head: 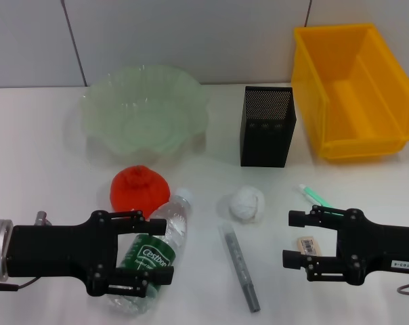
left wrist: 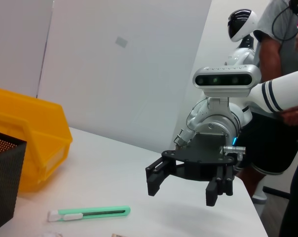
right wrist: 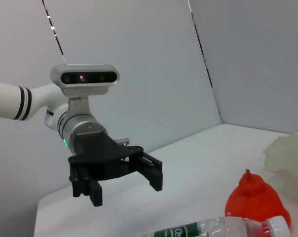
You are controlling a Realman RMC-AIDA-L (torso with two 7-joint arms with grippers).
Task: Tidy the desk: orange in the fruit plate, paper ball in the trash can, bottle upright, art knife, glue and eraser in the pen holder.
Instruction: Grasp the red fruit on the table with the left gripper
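A clear bottle (head: 158, 249) with a green label lies on its side, its cap beside the orange (head: 139, 187). My left gripper (head: 156, 254) is open over the bottle's lower half, its fingers in the air above it. In the right wrist view the left gripper (right wrist: 125, 190) hangs in the air beyond the bottle (right wrist: 213, 229) and orange (right wrist: 255, 202). My right gripper (head: 290, 239) is open at the right, with the eraser (head: 309, 245) lying on the table below its fingers. The green art knife (head: 316, 196) lies just beyond it. The paper ball (head: 248, 203) and grey glue stick (head: 240, 267) lie mid-table.
At the back stand the green fruit plate (head: 99, 115), the black mesh pen holder (head: 267, 126) and the yellow trash can (head: 353, 145). The left wrist view shows the right gripper (left wrist: 182, 192), art knife (left wrist: 90, 213), and a person (left wrist: 282, 54) behind the table.
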